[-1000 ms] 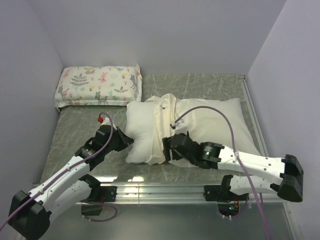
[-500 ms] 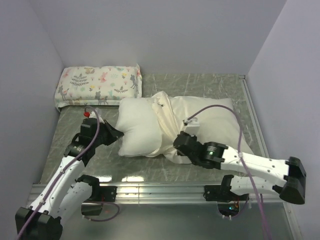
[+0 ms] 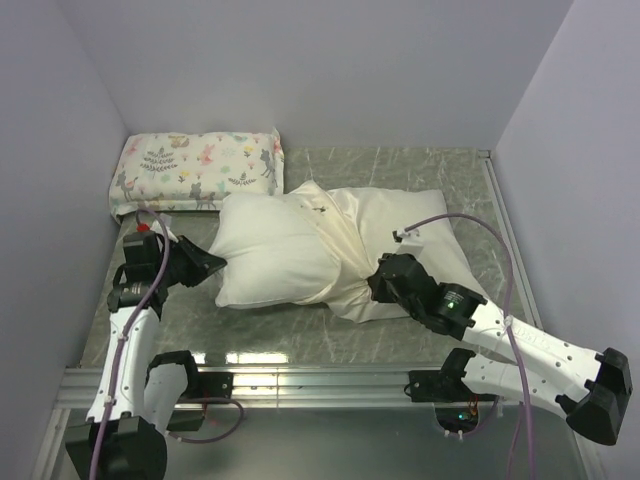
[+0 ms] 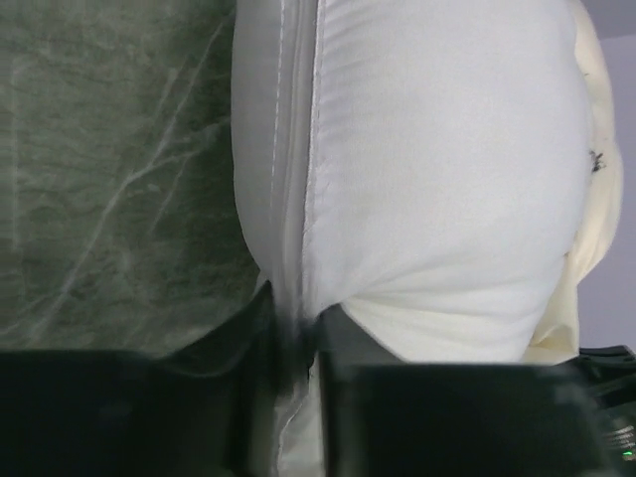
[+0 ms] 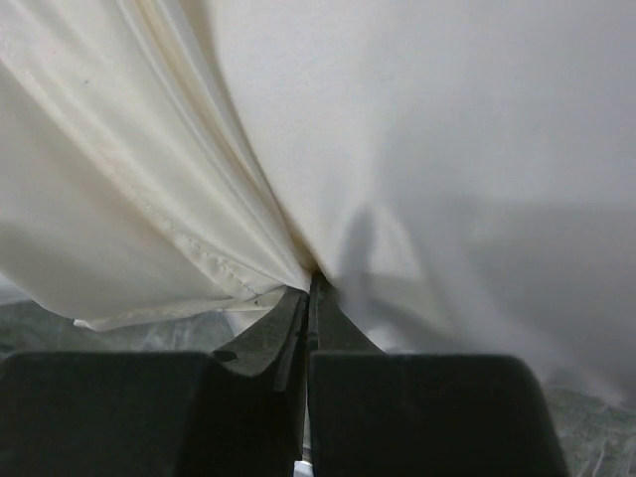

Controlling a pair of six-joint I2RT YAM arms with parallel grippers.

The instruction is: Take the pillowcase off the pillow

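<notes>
Lying across the middle of the worktop (image 3: 400, 165): pillow (image 3: 270, 255), its white half bare toward the left edge, pillowcase (image 3: 400, 225) bunched over the half toward the right edge. With left gripper (image 4: 293, 333) pinched on the pillow seam and right gripper (image 5: 308, 298) clamped on pillowcase fabric, pull apart slowly, straight along the pillow, low over the worktop.

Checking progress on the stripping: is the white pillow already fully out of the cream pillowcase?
No, the pillowcase covers the right half of the pillow; only its left half is bare.
</notes>
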